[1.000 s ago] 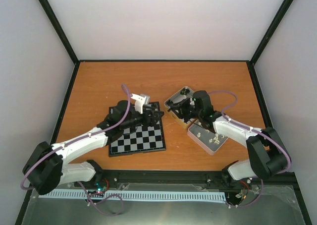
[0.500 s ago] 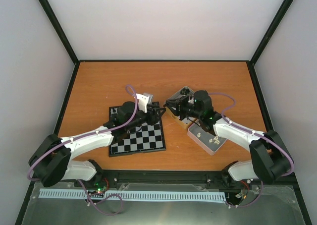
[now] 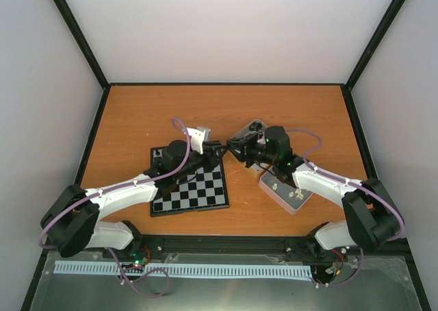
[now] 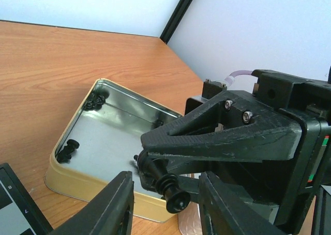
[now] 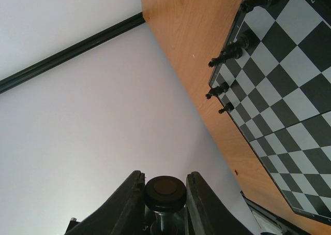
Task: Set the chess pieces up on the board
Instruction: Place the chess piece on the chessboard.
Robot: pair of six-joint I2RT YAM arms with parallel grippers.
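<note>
Orange-brown wood of the table (image 3: 137,112) carries the board (image 3: 191,191) left of centre, with an open tin (image 4: 114,136) near its far right corner. Over that corner the right gripper (image 5: 164,180) is clamped on a black chessman (image 4: 170,189), holding it sideways. The left gripper (image 4: 165,196) has its fingers apart on either side of the piece's base, not touching it, while other black pieces (image 5: 227,51) stand along one board edge.

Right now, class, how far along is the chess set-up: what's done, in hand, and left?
Done: a few black chessmen stand along one edge of the board. In hand: the right claw grips a black piece, held between the open fingers of the left claw. Left: loose pieces lie in the tin; most squares are bare.
</note>
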